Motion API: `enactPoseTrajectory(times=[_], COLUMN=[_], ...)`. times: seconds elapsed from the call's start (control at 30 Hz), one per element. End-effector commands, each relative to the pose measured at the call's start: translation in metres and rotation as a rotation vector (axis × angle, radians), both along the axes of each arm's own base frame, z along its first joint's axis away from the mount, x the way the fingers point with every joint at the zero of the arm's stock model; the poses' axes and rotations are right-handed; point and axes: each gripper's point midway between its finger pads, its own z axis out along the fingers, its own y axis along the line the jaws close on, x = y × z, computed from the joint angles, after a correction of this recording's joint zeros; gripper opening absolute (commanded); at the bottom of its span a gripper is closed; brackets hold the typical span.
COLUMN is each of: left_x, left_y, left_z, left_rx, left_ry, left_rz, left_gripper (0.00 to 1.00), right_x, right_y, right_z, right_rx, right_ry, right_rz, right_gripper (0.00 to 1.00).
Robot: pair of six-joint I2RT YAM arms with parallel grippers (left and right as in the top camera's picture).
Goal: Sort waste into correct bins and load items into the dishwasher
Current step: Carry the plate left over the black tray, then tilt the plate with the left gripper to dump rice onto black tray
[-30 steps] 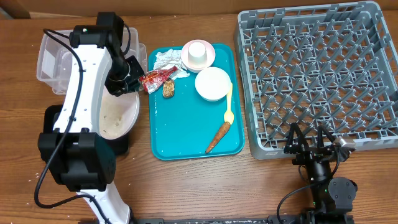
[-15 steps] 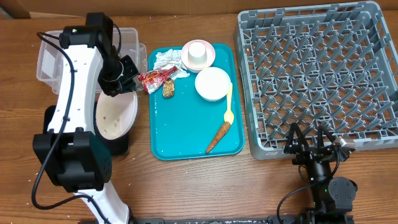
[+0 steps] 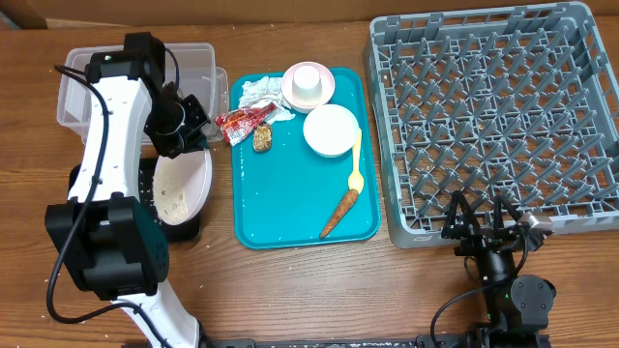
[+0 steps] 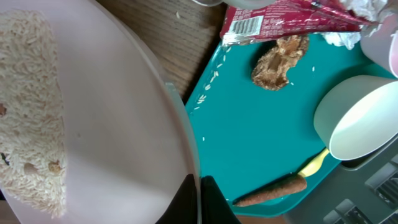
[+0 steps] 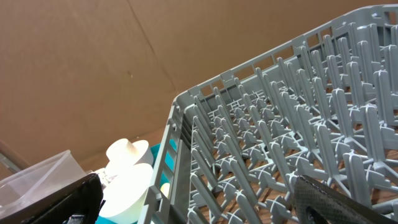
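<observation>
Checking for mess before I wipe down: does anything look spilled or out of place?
Yes. Loose rice grains lie scattered on the teal tray near its edge, beside the red wrapper. The plate, gripped at its rim by the left tool, is tilted, rice clinging to it.

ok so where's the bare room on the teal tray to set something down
The teal plastic tray is bare in its near-left half, between the brown food lump, the yellow plastic spoon and the small orange carrot, bar stray rice grains. Its far end is crowded: crumpled white napkin, red shiny wrapper, pale pink small dish, white bowl.
</observation>
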Motion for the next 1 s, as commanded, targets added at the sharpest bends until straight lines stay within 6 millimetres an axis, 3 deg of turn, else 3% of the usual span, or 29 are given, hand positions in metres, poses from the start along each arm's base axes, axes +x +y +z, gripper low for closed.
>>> enactPoseTrajectory(times=[0.0,0.4,0.63,0.97], left_x=[-0.001,0.005,-0.001,0.000], left_y=[0.003,0.005,0.018,0.020], left_z=[0.006,0.019,0.019,0.028], left_rx=[-0.018,-0.198,-0.209,-0.298], left_ry=[-0.026,-0.095,-0.085,-0.124], left_rz=[-0.017,-0.026,-0.004,-0.008], left_gripper=[0.05,0.05,0.04,0.04], right_x=[0.000,0.000,0.000,0.000], right_y=[-0.001,-0.001,-0.001,-0.001], right_z=[-0.002,-0.002,-0.002,-0.002], right_rx=[0.001,0.001,0.001,0.001], right_ry=[-0.001,-0.001,-0.001,-0.001], right_rz=[-0.006,-0.005,-0.005,-0.005], right_gripper=[1.00,1.00,1.00,1.00])
